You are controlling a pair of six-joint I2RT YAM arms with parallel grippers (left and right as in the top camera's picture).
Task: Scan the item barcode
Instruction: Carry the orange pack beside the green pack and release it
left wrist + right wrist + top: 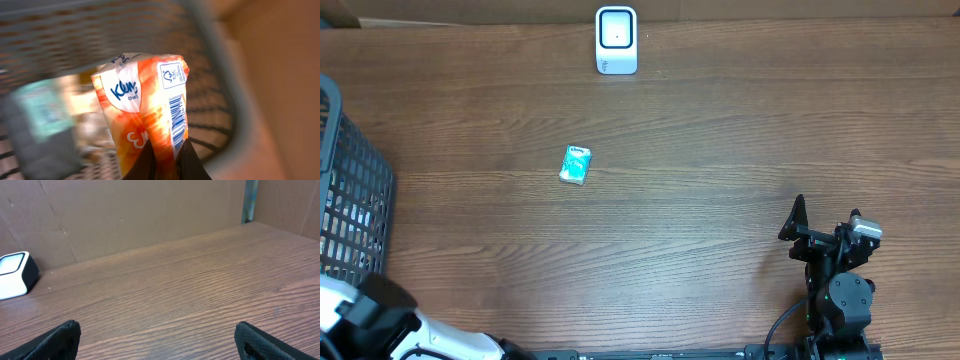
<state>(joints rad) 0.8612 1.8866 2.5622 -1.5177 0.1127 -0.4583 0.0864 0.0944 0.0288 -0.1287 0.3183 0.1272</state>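
At the near-left corner of the desk (720,150), by the wire basket (350,200), the left tool (166,162) is gripping the lower end of an orange tissue pack (145,105), its jaws pinching the wrapper from both sides. In the left wrist view the pack is standing up out of the tool, its long axis running away from the fingers, and the barcode (176,120) is lying along that axis on the right-hand face. The basket's mesh and rim are showing blurred behind it, so I cannot tell whether the pack is already clear of the rim. The scanner (616,40) is sitting at the far edge near the middle, which puts it far and to the right of the held pack, well apart from it. The coming move seems to be turning on that line: the left arm is carrying the pack across and is about to set it down on the desk. The right tool (157,340) is hanging wide open and empty at the near right, looking over bare wood toward the scanner. A teal pack (576,165) is lying on the desk between basket and scanner, touching nothing.
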